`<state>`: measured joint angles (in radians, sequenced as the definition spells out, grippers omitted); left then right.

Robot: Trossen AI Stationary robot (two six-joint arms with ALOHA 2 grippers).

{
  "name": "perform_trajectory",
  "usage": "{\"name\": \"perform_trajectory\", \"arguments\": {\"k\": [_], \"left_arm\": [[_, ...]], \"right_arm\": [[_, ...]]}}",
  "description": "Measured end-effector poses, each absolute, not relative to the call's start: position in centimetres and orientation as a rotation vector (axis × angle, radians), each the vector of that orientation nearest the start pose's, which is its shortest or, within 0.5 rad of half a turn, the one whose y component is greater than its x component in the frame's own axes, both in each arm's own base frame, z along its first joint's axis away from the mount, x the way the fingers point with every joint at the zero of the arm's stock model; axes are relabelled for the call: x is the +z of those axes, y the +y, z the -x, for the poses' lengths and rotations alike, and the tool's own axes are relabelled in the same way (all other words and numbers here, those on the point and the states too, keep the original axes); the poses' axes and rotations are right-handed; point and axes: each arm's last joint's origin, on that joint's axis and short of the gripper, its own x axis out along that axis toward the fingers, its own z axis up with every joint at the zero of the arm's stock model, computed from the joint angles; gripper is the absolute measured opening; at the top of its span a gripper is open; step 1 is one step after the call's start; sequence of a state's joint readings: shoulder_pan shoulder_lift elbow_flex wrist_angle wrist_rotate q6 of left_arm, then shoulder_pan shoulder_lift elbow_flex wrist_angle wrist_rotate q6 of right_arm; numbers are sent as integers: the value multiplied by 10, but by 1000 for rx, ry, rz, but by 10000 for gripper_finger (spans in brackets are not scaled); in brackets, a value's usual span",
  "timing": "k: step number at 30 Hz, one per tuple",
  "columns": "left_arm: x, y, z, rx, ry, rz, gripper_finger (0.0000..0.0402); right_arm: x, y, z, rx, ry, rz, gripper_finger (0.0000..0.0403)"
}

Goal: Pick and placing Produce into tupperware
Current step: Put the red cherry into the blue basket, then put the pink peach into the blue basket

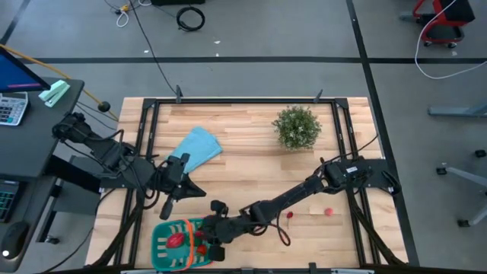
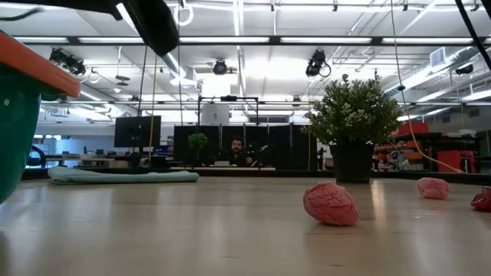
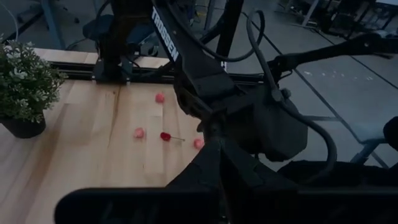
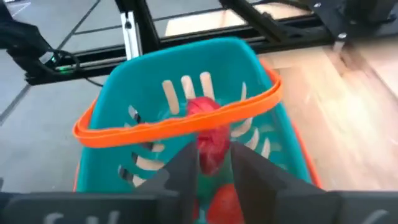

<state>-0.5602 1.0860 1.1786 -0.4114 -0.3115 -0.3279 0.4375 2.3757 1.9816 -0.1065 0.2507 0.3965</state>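
Note:
The teal tupperware (image 1: pixel 161 242) with an orange band (image 4: pixel 155 126) stands at the table's near-left corner, with red produce (image 1: pixel 176 240) inside. My right gripper (image 4: pixel 210 157) reaches across the table and hovers over the tupperware, shut on a red piece. Loose pink and red pieces (image 1: pixel 329 212) (image 1: pixel 290 215) lie on the table's near-right part. They also show in the left wrist view as pink produce (image 3: pixel 138 132) and in the low view as a pink piece (image 2: pixel 331 204). My left gripper (image 1: pixel 169 202) waits just beyond the tupperware. My right gripper pinches a red piece of produce (image 4: pixel 210 148) between its two fingers (image 4: pixel 184 163), slanting down from the table's right. The piece is lifted clear, above the tupperware's inside and just behind the orange band.
A bushy potted plant (image 1: pixel 297 126) stands at the far right of the table. A light blue folded cloth (image 1: pixel 196 147) lies far left of centre. The black frame rails (image 1: pixel 149 129) run along the table's edges. A person sits in the room behind (image 2: pixel 238 150).

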Motion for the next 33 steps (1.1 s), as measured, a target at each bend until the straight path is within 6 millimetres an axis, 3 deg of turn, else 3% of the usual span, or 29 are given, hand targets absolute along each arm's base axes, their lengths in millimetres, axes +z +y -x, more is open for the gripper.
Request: {"name": "perform_trajectory", "arguments": {"k": [6, 11, 16, 19, 22, 26, 30, 33], "left_arm": [[389, -112, -196, -195, 331, 186, 13], [389, -112, -196, -195, 332, 186, 22], [389, -112, -196, -195, 333, 186, 15], [389, -112, -196, -194, 336, 185, 10], [386, -113, -197, -190, 355, 175, 9], [384, -114, -199, -186, 368, 167, 18], [383, -115, -200, -185, 368, 167, 22], [382, -115, -201, -183, 377, 164, 18]], "right_arm": [[207, 222, -496, 159, 512, -238, 170], [216, 221, -487, 232, 611, -282, 198], [261, 222, -451, 369, 821, -401, 198], [275, 237, -417, 392, 981, -358, 192], [284, 261, -382, 301, 1015, -232, 186], [281, 302, -346, 82, 905, -108, 180], [263, 331, -327, -196, 740, -233, 175], [241, 340, -326, -279, 731, -293, 175]]}}
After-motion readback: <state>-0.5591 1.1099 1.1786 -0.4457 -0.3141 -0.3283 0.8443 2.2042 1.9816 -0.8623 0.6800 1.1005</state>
